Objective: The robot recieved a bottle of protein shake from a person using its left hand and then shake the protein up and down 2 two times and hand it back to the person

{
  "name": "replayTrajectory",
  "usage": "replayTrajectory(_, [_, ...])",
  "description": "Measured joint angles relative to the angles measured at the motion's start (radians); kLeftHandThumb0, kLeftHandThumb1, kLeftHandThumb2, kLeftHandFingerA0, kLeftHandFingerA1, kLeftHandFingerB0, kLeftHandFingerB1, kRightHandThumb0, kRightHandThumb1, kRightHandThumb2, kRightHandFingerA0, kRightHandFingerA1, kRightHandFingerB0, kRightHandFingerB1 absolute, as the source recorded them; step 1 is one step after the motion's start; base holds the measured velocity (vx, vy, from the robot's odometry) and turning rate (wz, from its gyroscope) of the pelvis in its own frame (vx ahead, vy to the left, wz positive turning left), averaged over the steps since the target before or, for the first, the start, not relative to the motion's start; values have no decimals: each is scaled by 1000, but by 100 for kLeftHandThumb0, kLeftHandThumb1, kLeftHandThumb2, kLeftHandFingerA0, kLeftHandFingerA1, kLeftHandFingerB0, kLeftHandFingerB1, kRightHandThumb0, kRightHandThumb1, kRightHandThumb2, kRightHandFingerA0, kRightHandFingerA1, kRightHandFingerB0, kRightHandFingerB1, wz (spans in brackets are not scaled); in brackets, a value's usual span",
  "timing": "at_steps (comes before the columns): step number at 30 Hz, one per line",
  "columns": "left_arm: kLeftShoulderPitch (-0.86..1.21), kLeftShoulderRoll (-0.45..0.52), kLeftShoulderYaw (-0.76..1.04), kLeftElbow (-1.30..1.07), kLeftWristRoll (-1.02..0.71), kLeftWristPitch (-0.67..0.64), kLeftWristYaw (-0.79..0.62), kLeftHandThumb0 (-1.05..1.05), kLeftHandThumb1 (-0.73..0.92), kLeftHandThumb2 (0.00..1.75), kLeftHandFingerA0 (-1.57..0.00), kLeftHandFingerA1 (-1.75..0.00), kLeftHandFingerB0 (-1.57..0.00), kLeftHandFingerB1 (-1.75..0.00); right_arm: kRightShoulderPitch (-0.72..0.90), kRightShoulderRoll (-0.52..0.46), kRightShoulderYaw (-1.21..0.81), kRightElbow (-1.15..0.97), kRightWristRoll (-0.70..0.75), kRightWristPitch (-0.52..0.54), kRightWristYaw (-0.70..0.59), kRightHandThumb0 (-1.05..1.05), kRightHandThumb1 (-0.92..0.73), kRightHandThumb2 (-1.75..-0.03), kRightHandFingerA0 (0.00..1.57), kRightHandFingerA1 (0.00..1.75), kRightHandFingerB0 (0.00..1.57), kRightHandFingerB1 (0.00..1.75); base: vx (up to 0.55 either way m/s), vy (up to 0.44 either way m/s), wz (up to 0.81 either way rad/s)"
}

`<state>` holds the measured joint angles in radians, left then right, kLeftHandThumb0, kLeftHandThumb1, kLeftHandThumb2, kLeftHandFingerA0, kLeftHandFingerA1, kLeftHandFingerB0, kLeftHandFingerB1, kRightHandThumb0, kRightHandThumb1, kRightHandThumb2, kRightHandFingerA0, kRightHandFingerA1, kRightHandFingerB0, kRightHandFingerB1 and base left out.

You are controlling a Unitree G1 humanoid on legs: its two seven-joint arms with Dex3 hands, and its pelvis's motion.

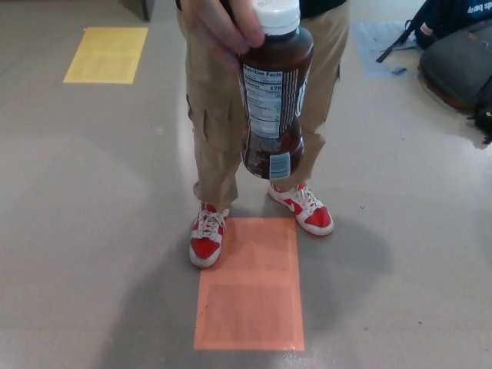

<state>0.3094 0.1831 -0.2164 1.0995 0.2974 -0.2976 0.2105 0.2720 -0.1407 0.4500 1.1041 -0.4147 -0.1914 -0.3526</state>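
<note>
1. Nearest the camera, an orange rectangle (249, 284) is marked on the grey floor (92, 231) at the bottom centre of the view.
2. Neither robot hand shows anywhere in the view, so their state cannot be told.
3. A person stands just past the orange rectangle, in red and white sneakers (207, 235) and khaki trousers (211, 115).
4. The person's hand (223, 27) grips the bottle of protein shake (273, 92) near its white cap (277, 15), holding it out towards the camera. The bottle is dark brown, upright and slightly tilted, with a nutrition label facing the camera.
5. Farther back, a yellow rectangle (106, 54) lies on the floor at upper left.
6. At upper right, dark bags (457, 58) rest on the floor.
</note>
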Motion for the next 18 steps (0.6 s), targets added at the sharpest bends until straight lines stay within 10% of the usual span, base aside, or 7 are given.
replayTrajectory(5, [-8,0,-16,12,18,-71,70,-29,70,61,-81,-83,-75,-42,-7,0,29,31,-27,-66,-87,-17,-77,-63,82,48,74,45,0,0,0])
replayTrajectory(11, [-29,0,-6,-43,20,-162,120,-24,68,62,-86,-47,-74,-43,-18,-1,40,62,-52,-121,-172,-21,-74,-62,86,48,72,44,0,0,0])
replayTrajectory(18, [-74,3,16,-228,20,-272,147,-23,68,62,-90,-51,-73,-43,-62,-9,40,80,-75,-190,-278,-19,-76,-63,83,48,72,45,0,0,0])
